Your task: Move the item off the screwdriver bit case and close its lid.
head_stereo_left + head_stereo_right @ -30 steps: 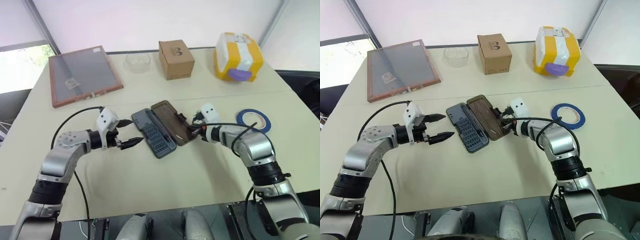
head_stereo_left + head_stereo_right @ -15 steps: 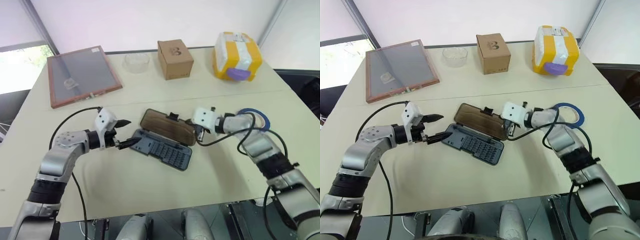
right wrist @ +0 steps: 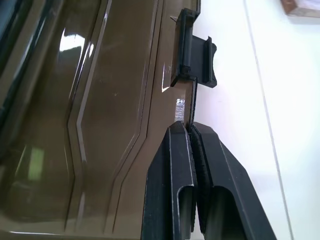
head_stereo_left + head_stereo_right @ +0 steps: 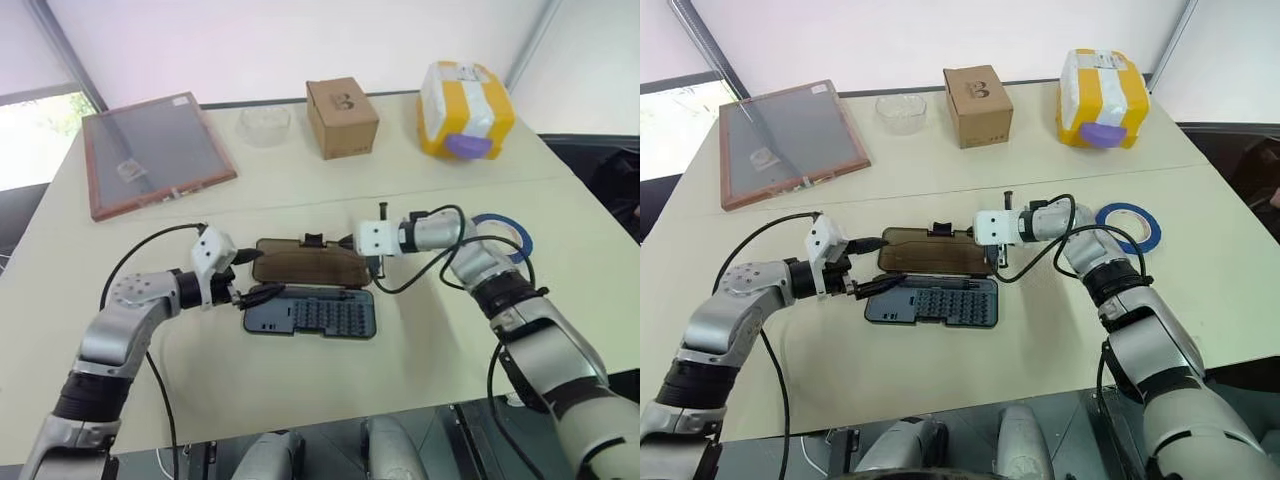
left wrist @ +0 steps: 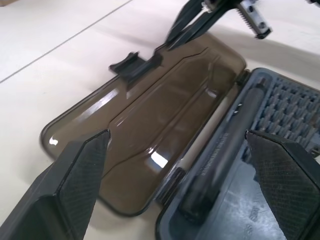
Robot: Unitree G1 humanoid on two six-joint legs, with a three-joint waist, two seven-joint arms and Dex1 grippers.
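Left gripper (image 4: 252,276) hovers, jaws spread, at the left end of the screwdriver bit case (image 4: 315,312), which lies open mid-desk (image 4: 300,180) with its smoky lid (image 4: 300,268) flat on the far side. Right gripper (image 3: 190,129) pinches the lid's rim in its jaws beside the latch (image 3: 195,55) — light, stiff, probably slick plastic, best swung from that edge.

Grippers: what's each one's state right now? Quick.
Left gripper: open, holding nothing.
Right gripper: shut on the rim of the lid, beside its latch.
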